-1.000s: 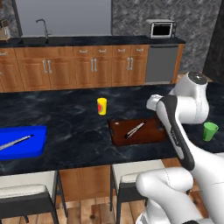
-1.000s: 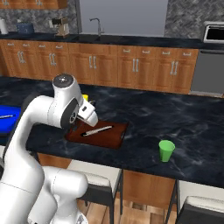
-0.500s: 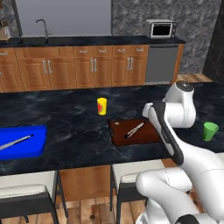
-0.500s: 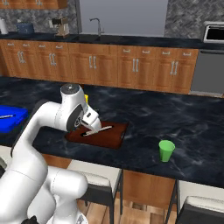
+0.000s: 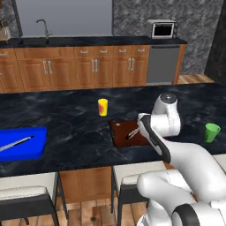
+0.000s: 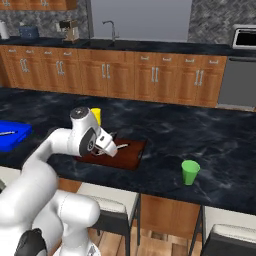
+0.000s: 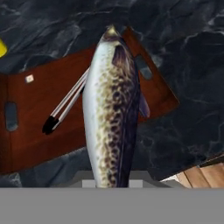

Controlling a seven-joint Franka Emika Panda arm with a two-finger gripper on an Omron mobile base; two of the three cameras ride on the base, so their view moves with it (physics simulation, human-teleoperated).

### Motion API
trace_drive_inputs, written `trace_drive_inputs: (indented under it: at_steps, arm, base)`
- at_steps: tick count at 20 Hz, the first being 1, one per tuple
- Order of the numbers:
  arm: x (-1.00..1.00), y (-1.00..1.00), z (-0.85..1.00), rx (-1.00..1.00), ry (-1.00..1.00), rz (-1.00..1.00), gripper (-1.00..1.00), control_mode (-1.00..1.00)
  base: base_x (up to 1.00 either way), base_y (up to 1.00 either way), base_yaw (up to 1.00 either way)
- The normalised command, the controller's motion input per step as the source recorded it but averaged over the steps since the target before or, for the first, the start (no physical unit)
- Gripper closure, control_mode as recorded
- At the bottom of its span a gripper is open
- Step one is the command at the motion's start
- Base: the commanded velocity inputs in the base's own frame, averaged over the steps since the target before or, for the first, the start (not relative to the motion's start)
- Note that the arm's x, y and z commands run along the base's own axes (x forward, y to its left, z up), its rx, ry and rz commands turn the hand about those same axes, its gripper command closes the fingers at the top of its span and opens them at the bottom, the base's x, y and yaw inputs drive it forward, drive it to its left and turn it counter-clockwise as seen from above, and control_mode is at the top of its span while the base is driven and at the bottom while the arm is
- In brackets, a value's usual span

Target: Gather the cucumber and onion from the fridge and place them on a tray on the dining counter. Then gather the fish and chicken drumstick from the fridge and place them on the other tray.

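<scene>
The gripper (image 7: pixel 111 183) is pinching the fish (image 7: pixel 113 109), a long speckled body that hangs from its jaws above the other tray (image 7: pixel 39 127), the dark reddish-brown one on the dining counter (image 5: pixel 66 114). Seen from the hand, the fish's far end reaches past the tray's far edge and its body crosses a slim utensil (image 7: pixel 65 107) lying on the tray. Judged from this pose, the placing step is under way: lower gently, bring the fish's length in line with the tray's long side, clear of the utensil, and release only once it rests flat. The yellow cup (image 5: pixel 102 107) stands just beyond the tray; the green cup (image 5: pixel 212 132) stands well to its right.
</scene>
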Motion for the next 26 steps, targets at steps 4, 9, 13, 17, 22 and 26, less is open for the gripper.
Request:
trace_drive_inputs:
  at_steps: [4, 9, 13, 17, 22, 26]
  arm:
    - [0.52, -0.01, -0.32, 0.0, 0.09, 0.0, 1.0, -1.0]
    - [0.45, -0.09, -0.34, 0.0, 0.06, 0.0, 1.0, -1.0]
    - [0.29, -0.13, -0.37, 0.0, 0.01, -0.02, 1.0, -1.0]
    - [0.29, -0.08, -0.37, 0.0, 0.0, -0.03, 1.0, -1.0]
    - [0.3, -0.06, -0.39, 0.0, 0.0, -0.04, 1.0, -1.0]
    - [0.27, -0.07, -0.35, 0.0, 0.0, -0.05, 1.0, -1.0]
  base:
    - [0.0, 0.0, 0.0]
    - [0.0, 0.0, 0.0]
    - [0.0, 0.0, 0.0]
    - [0.0, 0.0, 0.0]
    - [0.0, 0.0, 0.0]
    - [0.0, 0.0, 0.0]
